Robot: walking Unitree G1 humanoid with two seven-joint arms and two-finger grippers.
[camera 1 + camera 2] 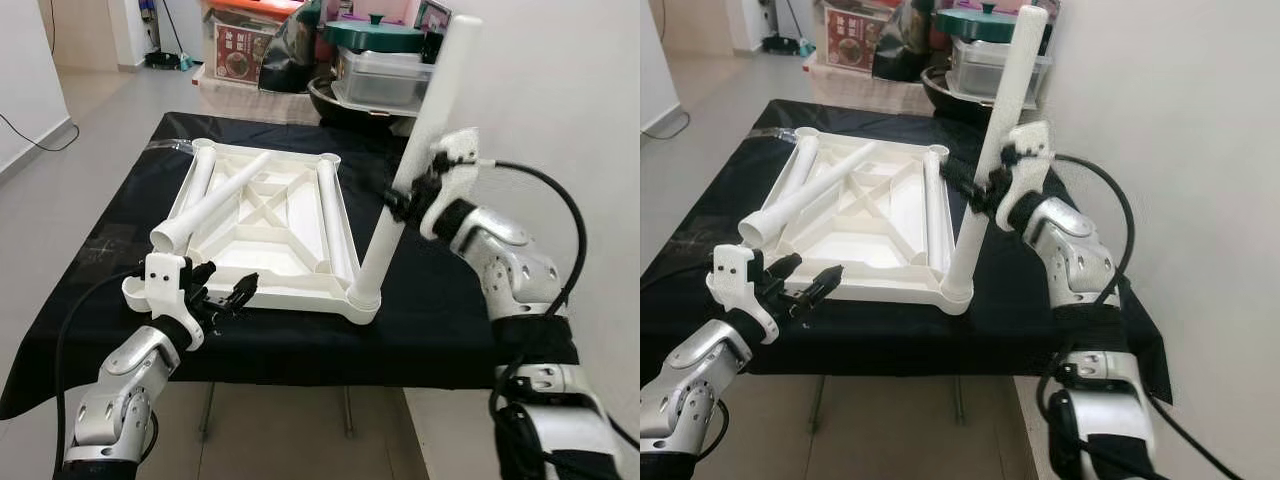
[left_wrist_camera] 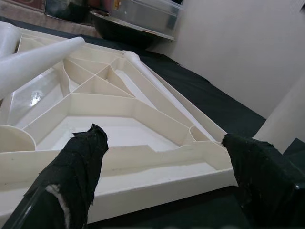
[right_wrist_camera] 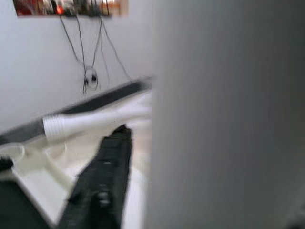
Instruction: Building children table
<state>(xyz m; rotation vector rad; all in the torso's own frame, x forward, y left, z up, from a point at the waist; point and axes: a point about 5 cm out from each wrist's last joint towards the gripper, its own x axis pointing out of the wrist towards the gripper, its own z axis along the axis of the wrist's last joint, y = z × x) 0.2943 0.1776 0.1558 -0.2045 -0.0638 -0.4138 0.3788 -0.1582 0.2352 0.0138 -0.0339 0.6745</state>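
The right pincer (image 1: 405, 196) is open around a white leg (image 1: 420, 150) that stands tilted in the near corner socket of the upturned white tabletop (image 1: 290, 225) on the black-draped counter (image 1: 430, 310). The left pincer (image 1: 228, 297) hovers released just before the tabletop's near edge — a loose leg (image 1: 215, 205) lies beyond it.

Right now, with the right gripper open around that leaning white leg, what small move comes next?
Probably move the right gripper down along the long white plastic leg tube: it leans away from the overturned white plastic tabletop, its foot in the near corner socket.
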